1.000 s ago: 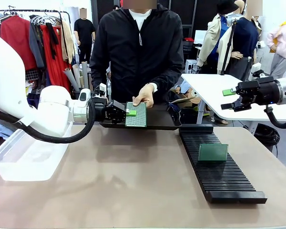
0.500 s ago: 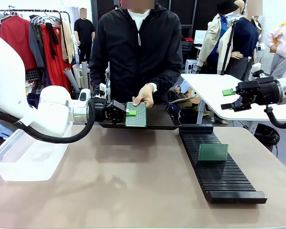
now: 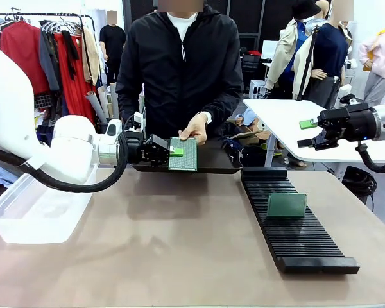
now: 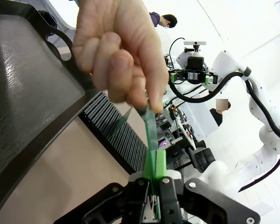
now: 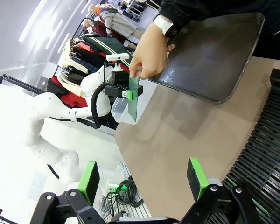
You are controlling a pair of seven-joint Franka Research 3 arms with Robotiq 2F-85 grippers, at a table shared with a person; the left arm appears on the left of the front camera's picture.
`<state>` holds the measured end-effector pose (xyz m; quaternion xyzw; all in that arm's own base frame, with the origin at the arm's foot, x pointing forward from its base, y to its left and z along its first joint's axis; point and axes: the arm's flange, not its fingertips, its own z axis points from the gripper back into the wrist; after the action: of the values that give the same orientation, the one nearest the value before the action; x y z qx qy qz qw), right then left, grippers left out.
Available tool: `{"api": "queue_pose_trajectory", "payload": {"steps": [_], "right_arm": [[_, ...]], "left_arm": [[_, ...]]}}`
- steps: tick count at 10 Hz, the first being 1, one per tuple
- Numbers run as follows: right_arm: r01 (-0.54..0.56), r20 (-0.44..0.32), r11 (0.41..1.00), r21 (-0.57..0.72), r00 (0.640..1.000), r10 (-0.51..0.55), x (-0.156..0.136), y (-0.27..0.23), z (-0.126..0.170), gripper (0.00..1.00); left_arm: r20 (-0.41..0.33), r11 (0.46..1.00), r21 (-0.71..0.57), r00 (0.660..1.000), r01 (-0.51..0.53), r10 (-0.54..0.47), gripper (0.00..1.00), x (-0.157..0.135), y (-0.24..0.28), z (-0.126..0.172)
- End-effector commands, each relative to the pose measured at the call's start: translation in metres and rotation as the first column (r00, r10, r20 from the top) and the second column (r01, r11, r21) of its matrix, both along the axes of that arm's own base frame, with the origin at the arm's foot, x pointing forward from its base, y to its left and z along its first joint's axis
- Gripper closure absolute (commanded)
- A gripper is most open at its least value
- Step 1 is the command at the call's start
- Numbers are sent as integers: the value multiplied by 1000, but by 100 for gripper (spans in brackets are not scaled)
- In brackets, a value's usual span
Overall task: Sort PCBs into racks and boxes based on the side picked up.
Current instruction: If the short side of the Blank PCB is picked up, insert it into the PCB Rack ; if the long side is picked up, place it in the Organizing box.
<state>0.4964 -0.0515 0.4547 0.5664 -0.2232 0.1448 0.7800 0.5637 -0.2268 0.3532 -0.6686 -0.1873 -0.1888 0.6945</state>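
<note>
While one PCB [image 3: 287,205] already lies on the rack [image 3: 295,224] at right, the clear box [image 3: 25,215] at left looks empty. Left hand [image 3: 171,152] clamps a dotted PCB [image 3: 183,154] the person's hand [image 3: 194,128] also holds; right hand [image 3: 311,133] gapes, empty.

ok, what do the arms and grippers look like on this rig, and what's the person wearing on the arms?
Both arms are glossy white with rounded joint housings and a thick black cable looped outside. The left gripper and right gripper are black two-finger units with bright green pads and visible screw heads. The person wears a black zip jacket with long sleeves and a white wristband.
</note>
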Motion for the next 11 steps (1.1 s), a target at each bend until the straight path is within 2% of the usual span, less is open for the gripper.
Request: {"api": "queue_pose_trajectory", "payload": {"steps": [1, 7, 11], "right_arm": [[0, 2, 1000, 1, 1000, 0, 0, 0, 2, 0], [0, 2, 1000, 1, 1000, 0, 0, 0, 2, 0], [0, 2, 1000, 1, 1000, 0, 0, 0, 2, 0]], "left_arm": [[-1, 1000, 1, 1000, 1, -1, 100, -1, 0, -1], [0, 1000, 2, 1000, 2, -2, 100, 0, 0, 0], [-1, 994, 81, 998, -70, 70, 100, -11, 46, 37]]}}
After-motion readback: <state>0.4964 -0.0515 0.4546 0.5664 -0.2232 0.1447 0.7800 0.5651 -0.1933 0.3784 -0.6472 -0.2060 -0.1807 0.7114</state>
